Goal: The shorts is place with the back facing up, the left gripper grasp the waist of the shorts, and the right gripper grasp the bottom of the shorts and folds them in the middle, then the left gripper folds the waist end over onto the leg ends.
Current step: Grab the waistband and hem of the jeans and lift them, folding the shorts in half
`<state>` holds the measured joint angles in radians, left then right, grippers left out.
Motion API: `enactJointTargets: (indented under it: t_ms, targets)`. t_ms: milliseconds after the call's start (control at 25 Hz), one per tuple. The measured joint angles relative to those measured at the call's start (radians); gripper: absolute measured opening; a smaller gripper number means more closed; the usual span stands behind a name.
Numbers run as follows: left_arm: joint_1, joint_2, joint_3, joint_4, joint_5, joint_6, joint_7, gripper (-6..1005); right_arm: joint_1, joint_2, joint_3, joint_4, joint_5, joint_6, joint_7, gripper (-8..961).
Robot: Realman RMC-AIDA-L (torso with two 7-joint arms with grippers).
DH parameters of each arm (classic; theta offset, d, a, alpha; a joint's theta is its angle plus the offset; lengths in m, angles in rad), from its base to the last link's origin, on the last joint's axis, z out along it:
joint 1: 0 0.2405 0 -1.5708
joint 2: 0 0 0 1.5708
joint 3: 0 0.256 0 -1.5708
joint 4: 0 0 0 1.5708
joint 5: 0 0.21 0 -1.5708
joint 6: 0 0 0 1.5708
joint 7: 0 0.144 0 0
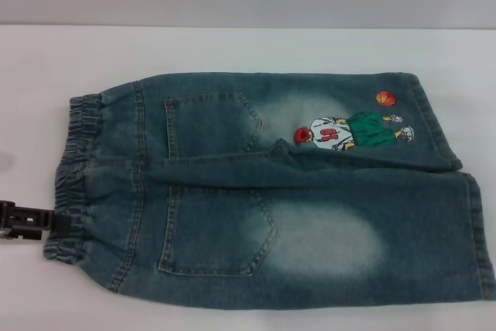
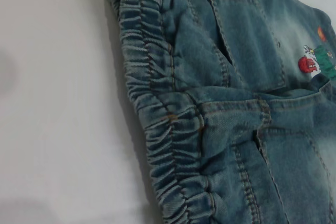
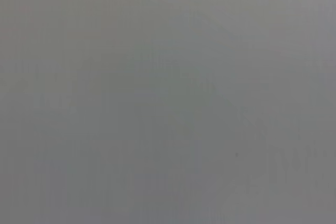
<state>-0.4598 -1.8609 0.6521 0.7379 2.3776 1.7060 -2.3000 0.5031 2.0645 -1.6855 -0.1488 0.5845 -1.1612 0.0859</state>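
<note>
Denim shorts (image 1: 263, 191) lie flat, pockets up, on the white bench (image 1: 232, 48); the left gripper (image 1: 56, 221) meets the waist (image 1: 74, 180), jaws' state unclear.

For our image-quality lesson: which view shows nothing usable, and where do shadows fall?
Right wrist view: blank grey, nothing discernible. Left wrist view: the faded blue-green denim shorts cast a soft shadow along their ruffled elastic waistband. Head view: even light; black left pincer at that waistband.

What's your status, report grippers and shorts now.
Left gripper at the elastic waist. Right gripper out of sight. Blue-green denim shorts flat, back up, unfolded. Nothing in the way.
</note>
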Motion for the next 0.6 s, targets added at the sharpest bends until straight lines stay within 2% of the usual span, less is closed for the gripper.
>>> enactJointTargets:
  t_ms: [600]
  targets:
    - [0.003,-0.022,0.000,-0.011,0.041,-0.038,-0.008,796,0.000,-0.006,-0.012,-0.002,0.000,0.000,0.000,590]
